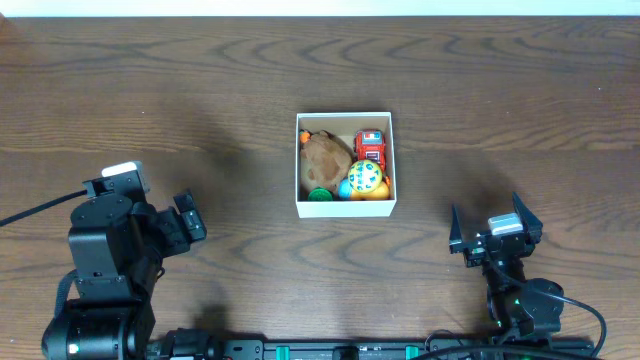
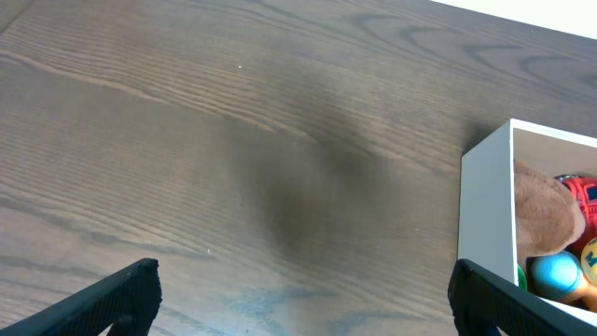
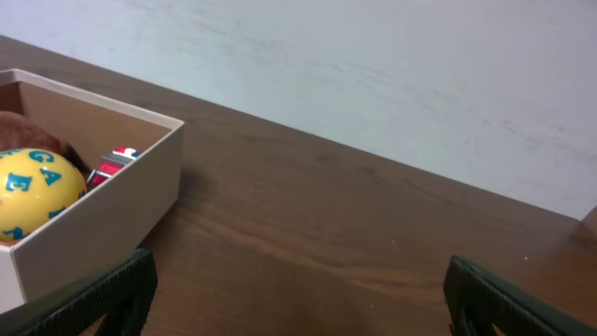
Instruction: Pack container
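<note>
The dark wood table [image 1: 200, 100] fills the overhead view, with a pale strip along its far edge. The left arm [image 1: 100, 270] sits at the near left corner and the right arm [image 1: 520, 300] at the near right, both well apart from the box. The left gripper [image 2: 308, 299] is spread wide, its two black fingertips at opposite lower corners of the wrist view with only bare table between them; it holds nothing. The right gripper [image 3: 298, 289] is likewise spread wide and holds nothing, its fingers [image 3: 103, 294] well above the wood. The box [image 1: 345, 208], white-walled and tan inside, stands upright and open-topped near the middle of the table, between the two arms and a little farther back. It is packed with toys. A brown plush [image 1: 325, 155] takes up the left half. A red car [image 1: 371, 147] lies in the far right corner. A yellow ball [image 1: 365, 177] with blue-green letters sits just in front of the car, touching the plush. A blue piece [image 1: 345, 188] is wedged beside the ball at the near wall, and a green piece [image 1: 320, 194] fills the near left corner. A small orange bit [image 1: 304, 135] shows at the far left wall; its shape is too small to tell.
</note>
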